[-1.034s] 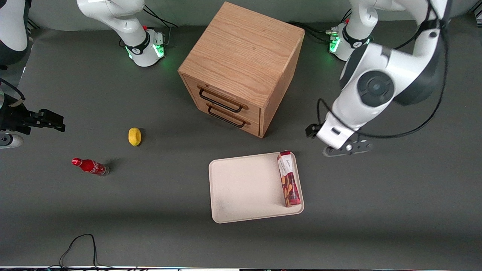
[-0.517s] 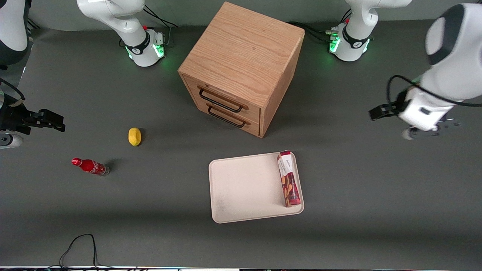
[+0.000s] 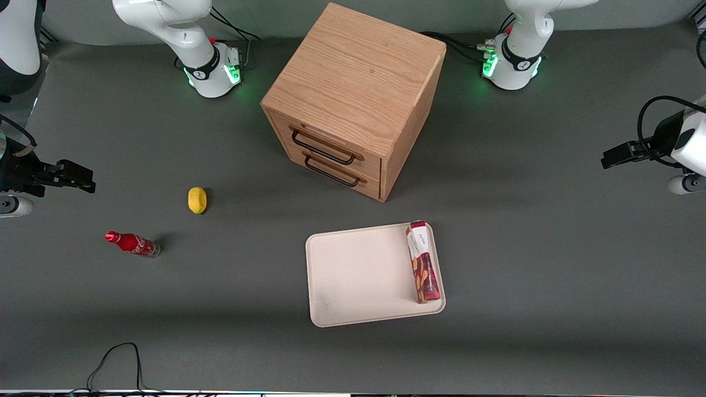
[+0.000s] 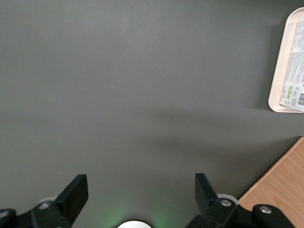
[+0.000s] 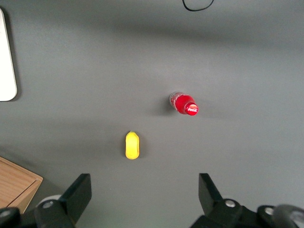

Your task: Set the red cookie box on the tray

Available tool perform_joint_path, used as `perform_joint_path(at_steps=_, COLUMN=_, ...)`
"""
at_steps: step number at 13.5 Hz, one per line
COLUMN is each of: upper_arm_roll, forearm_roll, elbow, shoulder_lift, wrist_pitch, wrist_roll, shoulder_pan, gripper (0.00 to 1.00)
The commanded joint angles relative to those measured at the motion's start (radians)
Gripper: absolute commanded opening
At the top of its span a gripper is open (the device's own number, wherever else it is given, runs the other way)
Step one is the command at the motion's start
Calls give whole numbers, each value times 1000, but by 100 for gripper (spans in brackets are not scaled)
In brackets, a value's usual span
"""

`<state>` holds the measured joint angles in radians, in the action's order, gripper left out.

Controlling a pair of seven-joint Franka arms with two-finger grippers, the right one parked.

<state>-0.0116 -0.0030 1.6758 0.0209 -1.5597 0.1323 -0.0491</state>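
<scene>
The red cookie box (image 3: 423,262) lies flat in the cream-white tray (image 3: 358,275), along the tray's edge toward the working arm's end, white label end toward the cabinet. My left gripper (image 4: 141,190) is open and empty. It hangs over bare table well away from the tray, at the working arm's end of the table (image 3: 684,176). The left wrist view shows the tray's rim (image 4: 277,80) with the box's white label (image 4: 295,71) in it. Nothing touches the box.
A wooden two-drawer cabinet (image 3: 356,99) stands farther from the front camera than the tray; its corner shows in the left wrist view (image 4: 280,199). A yellow lemon (image 3: 197,199) and a small red soda bottle (image 3: 132,243) sit toward the parked arm's end.
My left arm has swung away from beside the tray toward the working arm's end of the table. The cookie box has stayed still on the tray.
</scene>
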Motion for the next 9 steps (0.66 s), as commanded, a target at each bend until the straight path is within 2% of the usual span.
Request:
perform_joint_path(at_steps=1, upper_arm_roll=132, forearm_roll=14, elbow=-22, shoulder_lift=-3, wrist_pitch=18, wrist_roll=-26, shoulder_pan=112, gripper=100)
perform_joint_path(at_steps=3, upper_arm_roll=125, forearm_roll=60, elbow=-31, shoulder_lift=-4, wrist_pitch=12, wrist_roll=-26, shoulder_pan=112, gripper=100)
perform_joint_path(at_steps=9, upper_arm_roll=125, forearm_roll=61, elbow=-31, shoulder_lift=-10, wrist_pitch=-7, wrist_roll=-26, shoulder_pan=129, gripper=100)
